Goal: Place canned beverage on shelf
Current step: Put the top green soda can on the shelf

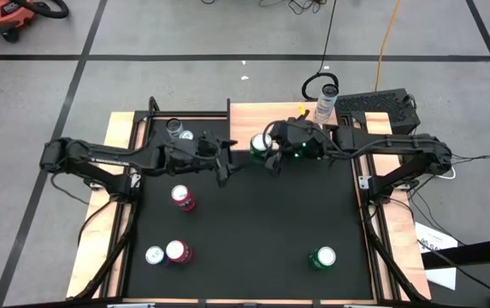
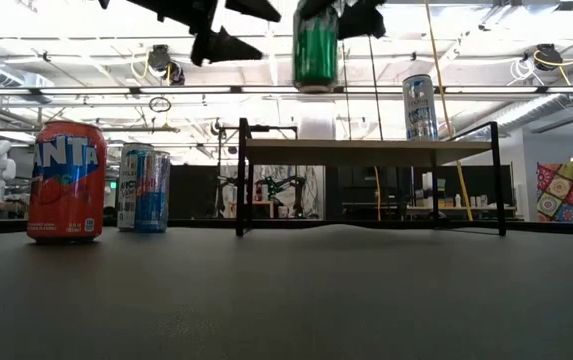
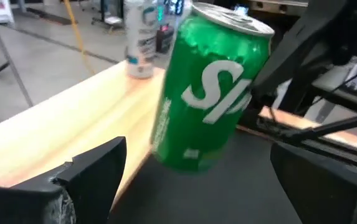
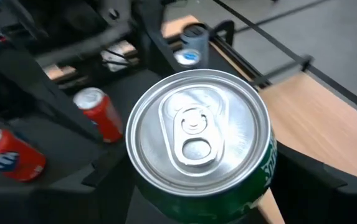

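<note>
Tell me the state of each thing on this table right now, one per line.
Green soda can: upright, airborne, held above the shelf.
Right pincer: shut on it.
Left pincer: open, empty.
Light wood shelf with black legs: one tall silver can standing on it.
Red Fanta can: upright on the mat.

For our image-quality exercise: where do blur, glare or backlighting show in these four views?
Left wrist view: the green can and the near fingers look soft. Right wrist view: can lid sharp, background blurred. Low view: bright ceiling lights silhouette the shelf. High view: evenly lit.
</note>
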